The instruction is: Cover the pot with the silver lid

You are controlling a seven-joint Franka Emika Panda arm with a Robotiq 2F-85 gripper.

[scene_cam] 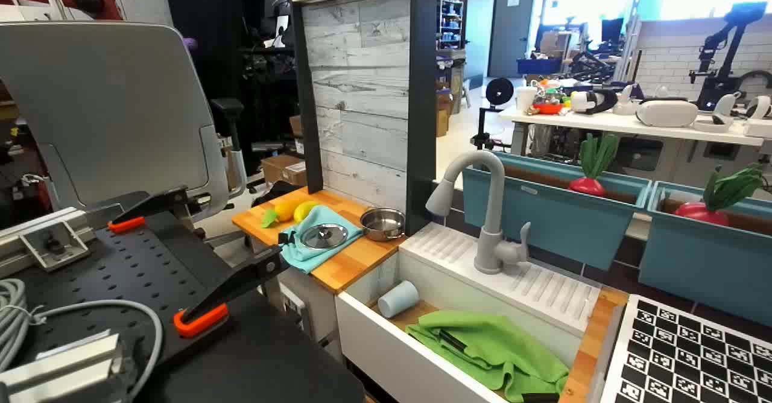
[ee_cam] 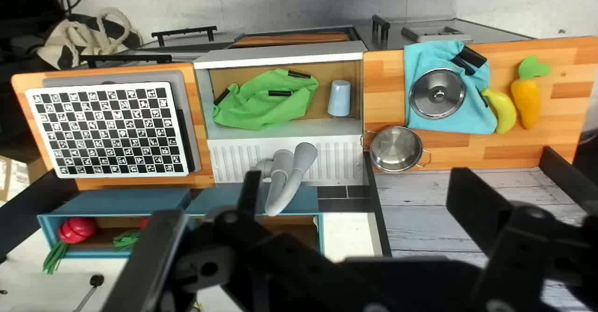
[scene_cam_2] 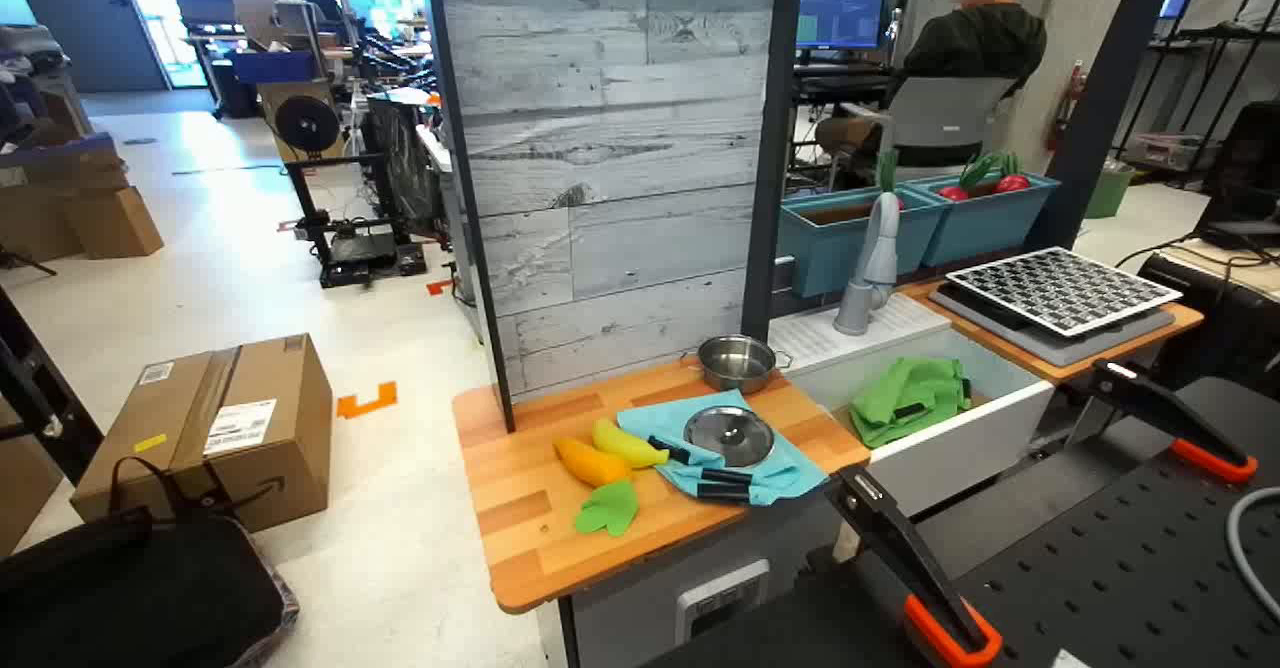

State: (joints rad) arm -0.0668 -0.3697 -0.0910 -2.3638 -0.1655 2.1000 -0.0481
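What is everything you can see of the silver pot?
The silver pot is low and round, shiny like metal, with two thin loop handles on opposite sides. It stands upright and uncovered on the wooden countertop, beside the turquoise cloth; whether they touch is unclear. The wrist view shows its inner bottom.

Your pot [ee_cam: 396, 149] is shiny silver, and the lid [ee_cam: 438, 93] smoky grey within a silver rim. You have a light blue towel [ee_cam: 472, 111] and a lime-green cloth [ee_cam: 266, 99], both with black strips [ee_cam: 279, 93], and a pale blue cup [ee_cam: 339, 98]. The banana [ee_cam: 502, 111] is yellow, the tapered toy [ee_cam: 526, 102] orange, its leafy top [ee_cam: 531, 69] bright green. Your countertop [ee_cam: 528, 153] mixes honey and redder brown blocks; the sink [scene_cam: 374, 349] is white-walled, the faucet [scene_cam: 493, 210] plain grey. The planters [scene_cam: 546, 210] are teal, the radishes [scene_cam: 586, 187] red with green tops [scene_cam: 598, 152]. Your board [ee_cam: 107, 130] carries black and white checks, small black marks in the white ones. The back panel [scene_cam_2: 610, 148] is pale grey with dark woodgrain, your gripper [ee_cam: 357, 181] mostly black.
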